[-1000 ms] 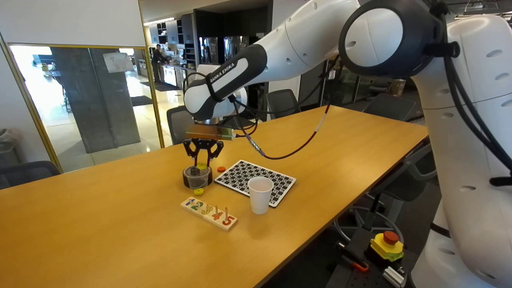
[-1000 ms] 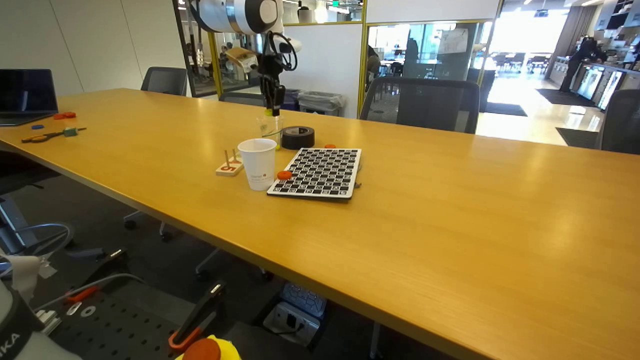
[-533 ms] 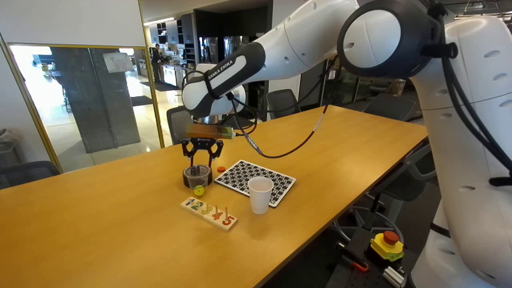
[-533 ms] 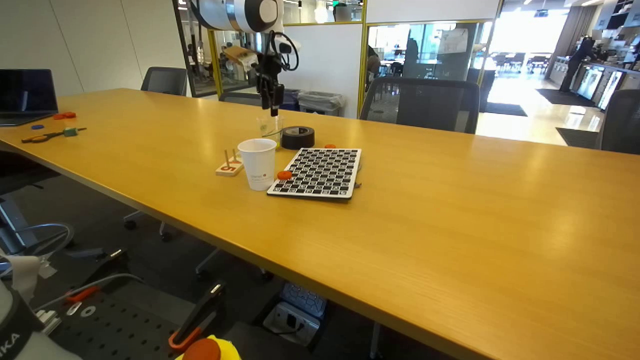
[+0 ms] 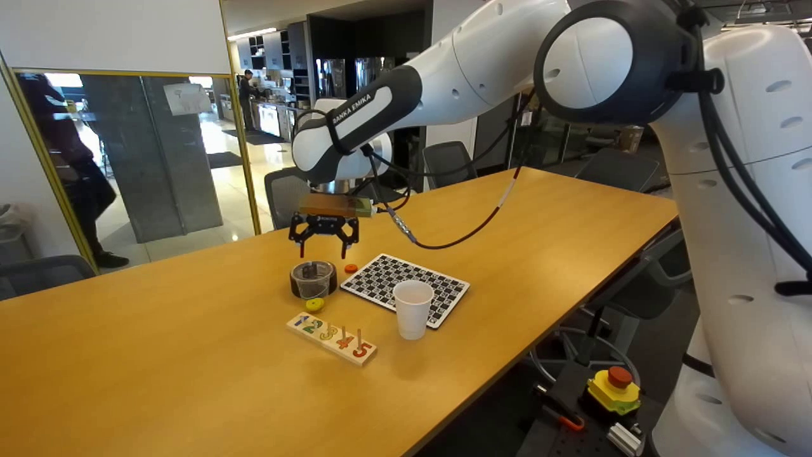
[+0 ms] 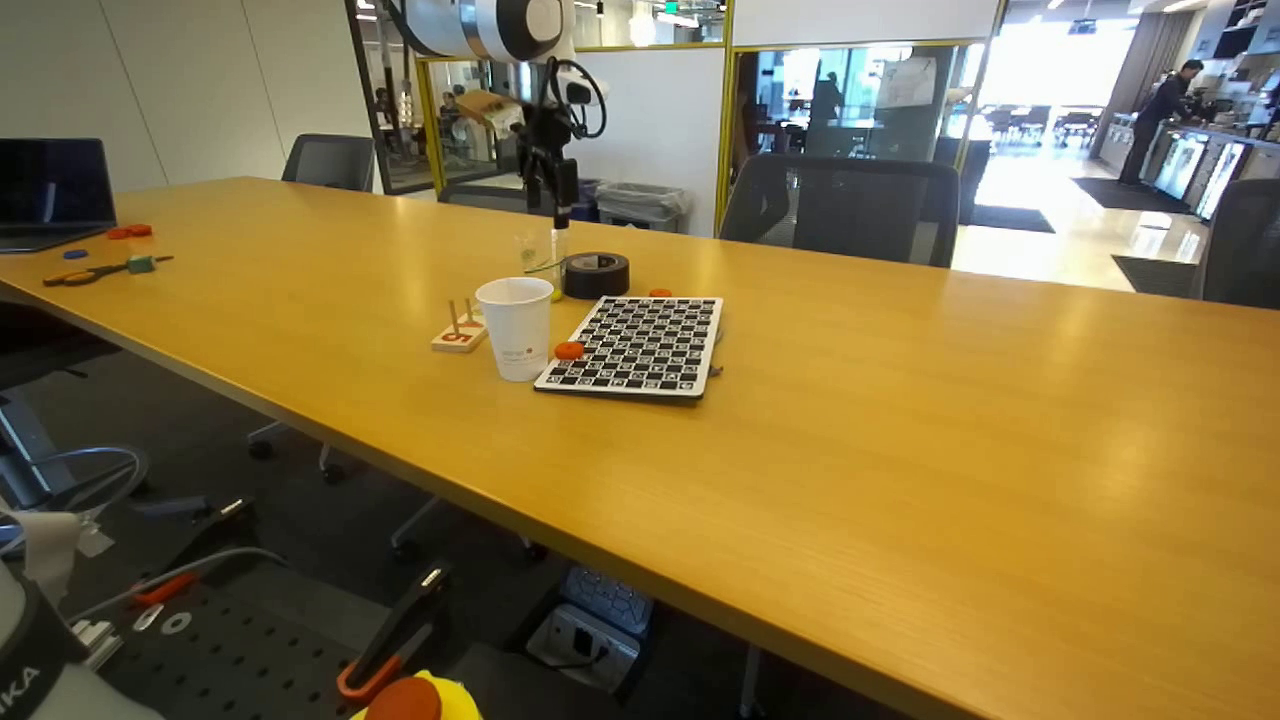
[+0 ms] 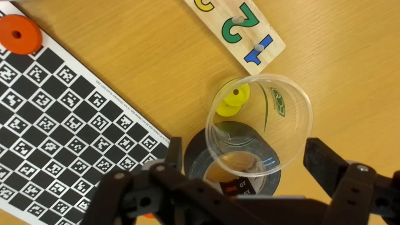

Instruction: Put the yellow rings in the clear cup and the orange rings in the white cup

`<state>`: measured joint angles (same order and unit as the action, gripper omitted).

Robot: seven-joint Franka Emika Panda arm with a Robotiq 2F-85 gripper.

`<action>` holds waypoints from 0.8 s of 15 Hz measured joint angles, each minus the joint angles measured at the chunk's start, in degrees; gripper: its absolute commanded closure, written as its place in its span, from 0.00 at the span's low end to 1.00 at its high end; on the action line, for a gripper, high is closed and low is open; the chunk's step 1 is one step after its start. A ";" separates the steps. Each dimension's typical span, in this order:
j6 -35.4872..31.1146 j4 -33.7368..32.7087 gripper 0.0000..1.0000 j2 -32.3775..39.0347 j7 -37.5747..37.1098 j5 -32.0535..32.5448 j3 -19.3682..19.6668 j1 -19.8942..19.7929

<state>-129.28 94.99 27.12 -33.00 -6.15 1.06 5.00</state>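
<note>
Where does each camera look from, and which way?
In an exterior view: beside the robot arm, looking down across the table; the arm and its gripper show.
In an exterior view: beyond the table's near edge, looking over the white cup; the gripper hangs at top, another robot part at lower left.
Wrist view: mounted above the gripper, facing down at the clear cup; the gripper's spread fingers show at bottom.
All three share the numbered peg board and checkered marker board.

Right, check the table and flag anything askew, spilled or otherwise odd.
One mild oddity: an orange ring lies on the ArUco checkerboard near its edge, outside the white cup where it belongs. Nothing looks spilled or damaged.
</note>
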 measured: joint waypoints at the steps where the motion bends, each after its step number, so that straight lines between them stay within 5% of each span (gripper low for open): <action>1: -0.07 0.26 0.00 -0.29 -0.62 0.26 0.85 0.00; 7: -0.39 5.65 0.00 -5.24 -2.05 3.66 6.19 -1.39; 12: 0.73 10.39 0.00 -7.25 9.50 3.67 5.98 -4.25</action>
<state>-128.56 105.38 19.87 -23.50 -2.47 7.04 0.75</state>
